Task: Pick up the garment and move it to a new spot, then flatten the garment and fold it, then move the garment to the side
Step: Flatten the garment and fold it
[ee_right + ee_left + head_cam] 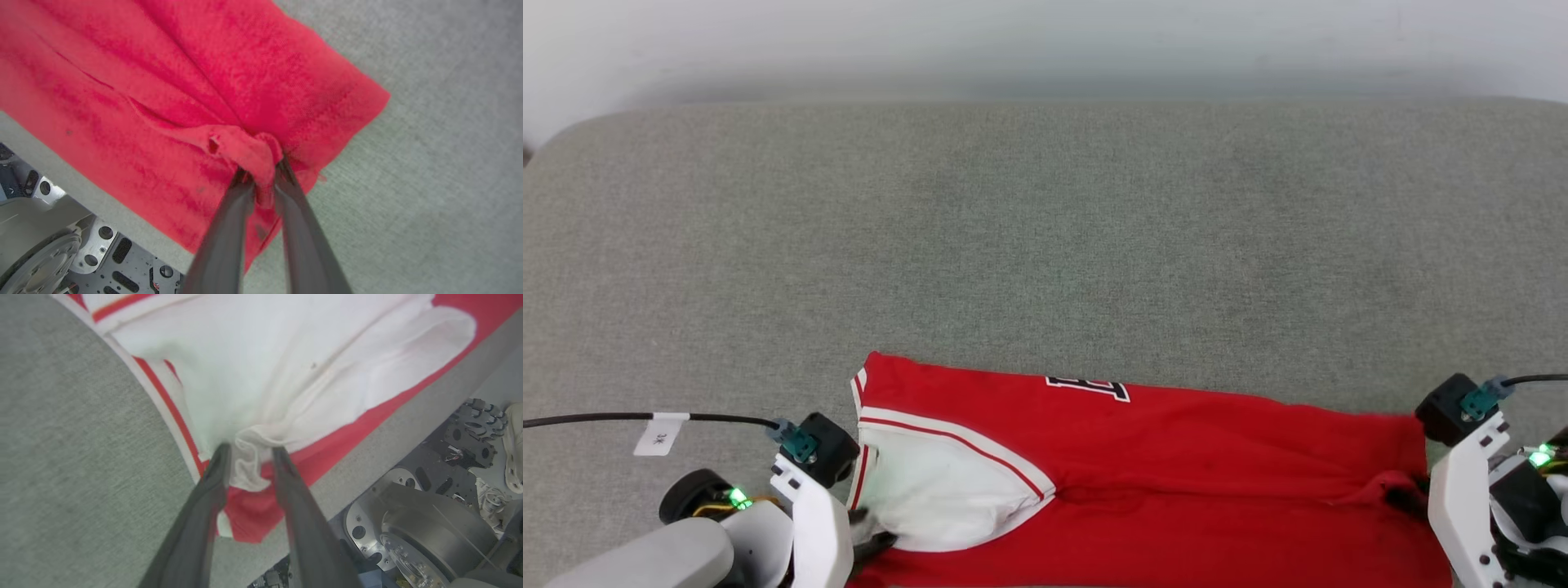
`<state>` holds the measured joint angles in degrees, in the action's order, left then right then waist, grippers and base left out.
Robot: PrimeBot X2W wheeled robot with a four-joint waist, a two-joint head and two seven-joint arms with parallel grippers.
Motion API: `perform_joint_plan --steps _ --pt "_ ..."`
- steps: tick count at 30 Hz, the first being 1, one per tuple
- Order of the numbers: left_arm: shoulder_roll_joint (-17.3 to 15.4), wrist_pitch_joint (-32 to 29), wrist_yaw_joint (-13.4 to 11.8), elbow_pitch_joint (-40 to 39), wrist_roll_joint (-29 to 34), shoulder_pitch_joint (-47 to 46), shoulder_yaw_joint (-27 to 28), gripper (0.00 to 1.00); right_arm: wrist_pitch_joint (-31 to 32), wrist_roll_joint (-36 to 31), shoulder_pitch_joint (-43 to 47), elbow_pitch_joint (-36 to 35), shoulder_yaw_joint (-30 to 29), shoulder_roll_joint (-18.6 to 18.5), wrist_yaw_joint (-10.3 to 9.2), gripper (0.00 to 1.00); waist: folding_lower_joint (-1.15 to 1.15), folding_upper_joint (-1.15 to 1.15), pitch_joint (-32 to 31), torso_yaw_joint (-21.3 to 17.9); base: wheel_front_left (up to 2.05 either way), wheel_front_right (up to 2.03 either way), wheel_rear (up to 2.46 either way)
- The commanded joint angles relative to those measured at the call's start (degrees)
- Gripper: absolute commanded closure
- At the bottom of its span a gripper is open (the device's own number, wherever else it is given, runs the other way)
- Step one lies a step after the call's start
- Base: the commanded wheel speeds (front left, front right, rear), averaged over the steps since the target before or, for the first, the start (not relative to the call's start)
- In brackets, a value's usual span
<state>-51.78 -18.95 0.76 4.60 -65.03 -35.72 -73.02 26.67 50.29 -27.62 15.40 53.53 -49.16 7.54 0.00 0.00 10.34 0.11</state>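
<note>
The garment lies along the near edge of the grey table as a long red band. A white sleeve with red-and-white trim lies on its left part, and a bit of black-and-white lettering shows at its far edge. My left gripper is at the garment's left end; its fingers stand apart, with a loose bunch of white sleeve cloth between them. At the garment's right end, my right gripper has its fingers close together on a pinched knot of red cloth.
The grey cloth-covered table stretches far back and to both sides of the garment. A black cable with a white tag runs in from the left. Below the table's near edge, the robot's metal base shows.
</note>
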Motion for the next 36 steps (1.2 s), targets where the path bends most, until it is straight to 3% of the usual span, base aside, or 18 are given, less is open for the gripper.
perform_joint_plan --steps 1,6,11,15,20,27,32,36 --pt "-0.16 0.88 -0.11 0.33 0.48 0.21 0.63 0.00 -0.84 -0.16 0.22 -0.01 -0.66 0.51 -0.10 0.00 0.00 0.00 -0.59 -0.09 0.00 0.00 0.00" --pt "-0.87 8.50 -1.68 -1.01 3.24 -0.57 3.11 0.00 -3.76 -2.04 -0.29 -2.83 -3.72 -1.29 -0.10 0.00 0.00 0.00 -2.42 -0.20 0.00 0.00 0.00" --pt "-0.21 17.61 -7.72 -2.14 7.90 0.12 5.73 0.00 -6.49 -2.44 1.12 -6.71 -9.65 -2.79 -0.10 0.00 0.00 0.00 -3.51 -0.03 0.00 0.00 0.00" --pt "0.86 24.88 -14.12 -2.33 10.84 1.46 8.08 0.00 -9.48 -3.69 2.69 -8.33 -17.00 -2.25 -0.10 0.00 0.00 0.00 -3.77 -0.03 0.00 0.00 0.00" --pt "3.22 32.85 -20.69 -1.83 13.78 3.03 11.97 0.00 -12.55 -7.45 7.89 -6.47 -26.31 1.33 -0.08 0.00 0.00 0.00 -3.49 0.27 0.00 0.00 0.00" --pt "7.76 34.19 -28.07 -2.57 20.53 7.80 22.29 0.00 -12.85 -9.90 16.16 -1.71 -36.73 8.96 -0.08 0.00 0.00 0.00 -2.55 0.82 0.00 0.00 0.00" --pt "11.79 34.17 -30.58 -3.78 27.76 14.04 31.69 0.00 -10.03 -7.38 21.16 0.10 -39.50 13.51 -0.08 0.00 0.00 0.00 -1.80 1.14 0.00 0.00 0.00" --pt "14.80 34.12 -30.50 -3.57 31.91 17.80 36.51 0.00 -8.33 -5.75 23.28 1.19 -40.05 15.43 -0.08 0.00 0.00 0.00 -1.36 1.45 0.00 0.00 0.00"
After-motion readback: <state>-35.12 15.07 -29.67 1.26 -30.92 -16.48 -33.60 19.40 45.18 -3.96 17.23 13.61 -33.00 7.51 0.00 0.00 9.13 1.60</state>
